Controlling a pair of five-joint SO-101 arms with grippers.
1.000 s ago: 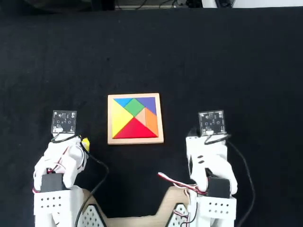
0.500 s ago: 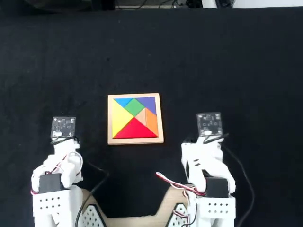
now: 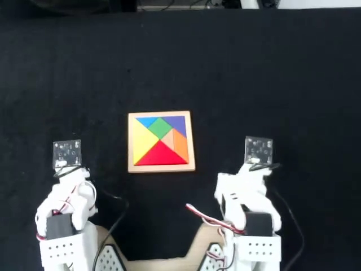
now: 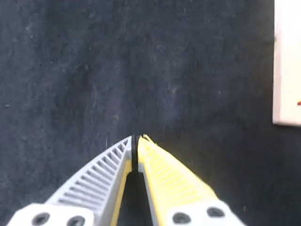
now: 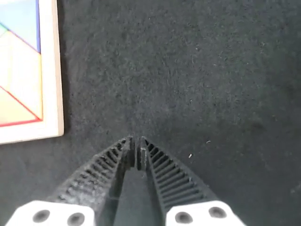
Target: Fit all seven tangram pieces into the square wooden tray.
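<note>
Tangram pieces (image 3: 161, 141) snug in square wooden tray (image 3: 161, 168)

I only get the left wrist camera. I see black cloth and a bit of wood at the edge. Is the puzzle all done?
Observer: It looks done. In the high view, the tangram pieces cover the whole inside of the wooden tray, seven colours and no gap.
Operator: Which colour is closest to the arms?
Observer: The red triangle, lying along the tray's near edge.
Operator: What about the other arm?
Observer: The right gripper hangs over black cloth beside the tray, jaws shut, holding nothing.
</note>
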